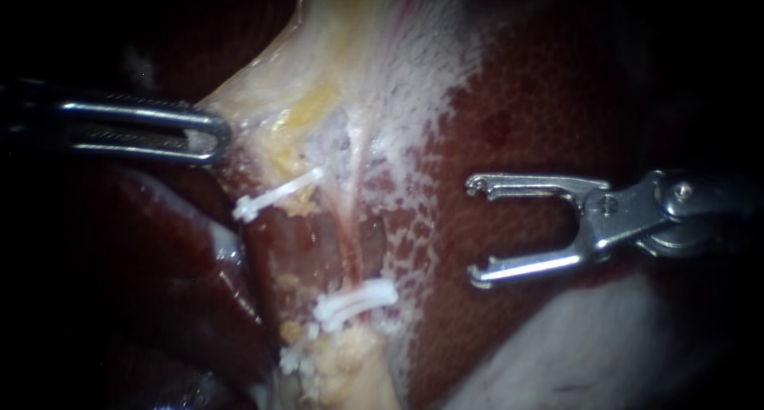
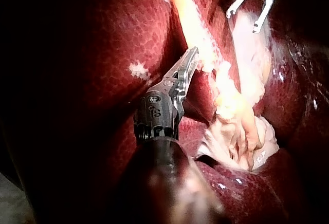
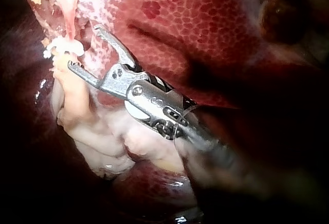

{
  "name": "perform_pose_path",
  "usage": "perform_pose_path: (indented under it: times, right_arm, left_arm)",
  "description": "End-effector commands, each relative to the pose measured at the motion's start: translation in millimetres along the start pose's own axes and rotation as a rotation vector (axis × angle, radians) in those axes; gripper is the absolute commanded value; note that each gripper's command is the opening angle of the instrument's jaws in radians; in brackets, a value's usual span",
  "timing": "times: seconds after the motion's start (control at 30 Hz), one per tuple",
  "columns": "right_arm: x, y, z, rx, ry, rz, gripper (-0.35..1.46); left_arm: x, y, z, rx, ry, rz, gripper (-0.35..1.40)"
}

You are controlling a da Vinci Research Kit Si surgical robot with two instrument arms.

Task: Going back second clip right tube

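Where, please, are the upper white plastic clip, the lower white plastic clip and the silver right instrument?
Upper white plastic clip [image 1: 278, 193]: endoscope view, middle of its bar.
Lower white plastic clip [image 1: 356, 301]: endoscope view, middle of its doubled bars.
Silver right instrument [image 1: 475, 232]: endoscope view, midway between its open pincer tips.

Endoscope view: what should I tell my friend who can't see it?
The right instrument holds its jaws open and empty over dark red liver, facing pale tissue that bears an upper white clip and a lower white clip. The left instrument grips that tissue's edge.
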Motion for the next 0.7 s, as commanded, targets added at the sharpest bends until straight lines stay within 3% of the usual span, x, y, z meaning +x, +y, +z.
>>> perform_pose_path:
  times: [0.03, 0.3, 0.7]
  right_arm:
    - [-0.1, 0.0, 0.0, 0.001, -0.001, -0.003, 0.60]
    - [-0.4, -0.1, 0.0, 0.012, 0.000, -0.022, 0.60]
    - [-0.5, -0.2, -0.4, 0.013, 0.000, -0.023, 0.60]
  left_arm:
    - [0.2, 0.2, 0.3, 0.001, 0.003, -0.001, -0.35]
    - [1.5, 1.4, 2.3, 0.002, 0.023, -0.003, -0.35]
    - [4.2, 0.6, 7.9, 0.023, 0.071, 0.003, -0.35]
